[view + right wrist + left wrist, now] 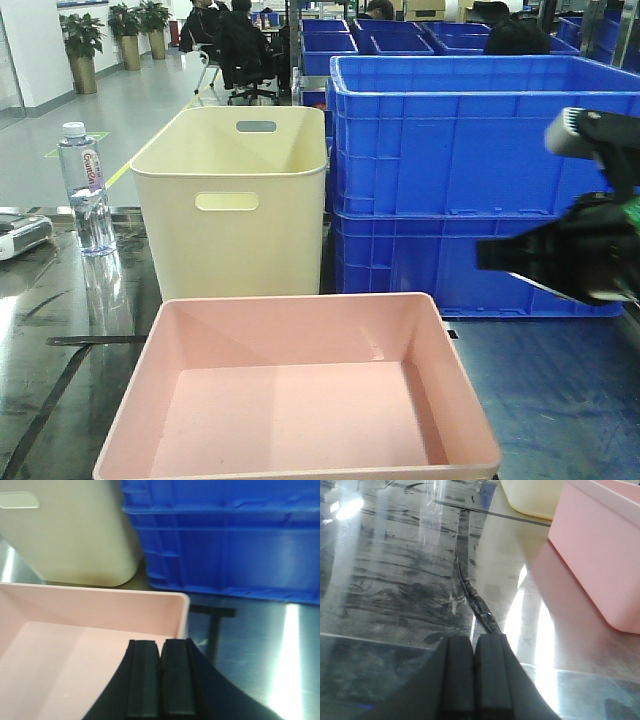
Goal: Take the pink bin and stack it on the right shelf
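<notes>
The pink bin (300, 390) sits empty and upright at the front middle of the dark platform, glossy black on the left (60, 330) and dull dark blue on the right (560, 400). My right gripper (161, 641) is shut and empty, hovering over the bin's far right corner (170, 605). In the front view it (487, 256) hangs above and to the right of the bin. My left gripper (473, 639) is shut and empty, low over the glossy black surface (395, 580). The bin's outer wall (600, 550) is to its right, apart from it.
A tall cream tub with handle slots (235, 200) stands right behind the pink bin. Stacked big blue crates (470, 190) fill the back right. A water bottle (85, 185) and a white device (20, 235) stand at the left. A black tape strip (470, 585) crosses the glossy surface.
</notes>
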Controlling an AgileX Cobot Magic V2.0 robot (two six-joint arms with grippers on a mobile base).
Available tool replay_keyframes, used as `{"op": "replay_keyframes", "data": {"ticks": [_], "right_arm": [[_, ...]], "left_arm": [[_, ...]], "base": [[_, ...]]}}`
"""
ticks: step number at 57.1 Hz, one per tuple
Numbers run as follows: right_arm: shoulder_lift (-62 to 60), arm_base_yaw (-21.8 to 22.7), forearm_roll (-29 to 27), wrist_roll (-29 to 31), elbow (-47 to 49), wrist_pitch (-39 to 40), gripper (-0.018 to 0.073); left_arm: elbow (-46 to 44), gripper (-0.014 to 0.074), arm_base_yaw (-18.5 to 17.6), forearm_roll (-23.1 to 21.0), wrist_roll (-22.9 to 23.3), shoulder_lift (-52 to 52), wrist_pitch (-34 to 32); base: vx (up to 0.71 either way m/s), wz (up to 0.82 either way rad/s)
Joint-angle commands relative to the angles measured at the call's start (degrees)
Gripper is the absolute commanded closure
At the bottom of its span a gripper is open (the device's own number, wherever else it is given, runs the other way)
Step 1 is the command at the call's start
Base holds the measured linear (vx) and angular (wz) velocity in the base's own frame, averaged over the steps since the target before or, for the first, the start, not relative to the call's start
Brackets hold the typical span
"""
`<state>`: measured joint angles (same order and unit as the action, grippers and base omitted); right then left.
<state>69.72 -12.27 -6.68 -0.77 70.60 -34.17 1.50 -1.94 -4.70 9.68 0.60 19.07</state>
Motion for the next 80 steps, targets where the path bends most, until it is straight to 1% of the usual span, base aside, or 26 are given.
{"op": "replay_keyframes", "data": {"ticks": [1,11,17,21,25,34,39,42,43,52,80], "right_arm": [[-7.9,1.1,4.2,0.8,-5.0,9.4,0.0570],[-24.7,5.9,4.8,0.8,-27.0,22.2,0.0568],[-35.3,9.7,8.1,0.8,-40.4,27.4,0.0568],[-41.5,12.4,9.4,0.8,-47.8,28.7,0.0568],[-47.6,13.8,9.4,-0.4,-53.7,28.7,0.0568],[-60.1,14.0,10.5,-3.5,-67.1,28.9,0.0568],[-67.6,14.0,11.5,-4.8,-72.8,28.8,0.0568],[-72.0,14.0,12.1,-4.6,-72.1,21.0,0.0568],[-71.7,14.0,12.5,-4.5,-72.1,20.5,0.0568],[-70.5,13.8,12.7,-4.3,-72.4,19.0,0.0568],[-70.4,13.8,12.7,-4.3,-72.4,18.9,0.0568]], "left_arm": [[0.5,0.0604,0.1,-0.6,0.4,-0.5,-4.5],[0.5,0.0604,0.1,-0.6,0.4,-0.5,-4.5],[0.5,0.0604,0.1,-0.6,0.4,-0.5,-4.5],[0.5,0.0604,0.1,-0.6,0.4,-0.5,-4.5],[0.5,0.0604,0.1,-0.6,0.4,-0.5,-4.5],[0.5,0.0604,0.1,-0.6,0.4,-0.5,-4.5],[0.5,0.0604,0.1,-0.6,0.4,-0.5,-4.5],[0.5,0.0604,0.1,-0.6,0.4,-0.5,-4.5],[0.5,0.0604,0.1,-0.6,0.4,-0.5,-4.5],[0.5,0.0604,0.1,-0.6,0.4,-0.5,-4.5],[0.5,0.0604,0.1,-0.6,0.4,-0.5,-4.5]], "base": [[0.00,0.00],[0.00,0.00],[0.00,0.00],[0.00,0.00],[0.00,0.00],[0.00,0.00],[0.00,0.00],[0.00,0.00],[0.00,0.00],[0.00,0.00],[0.00,0.00]]}}
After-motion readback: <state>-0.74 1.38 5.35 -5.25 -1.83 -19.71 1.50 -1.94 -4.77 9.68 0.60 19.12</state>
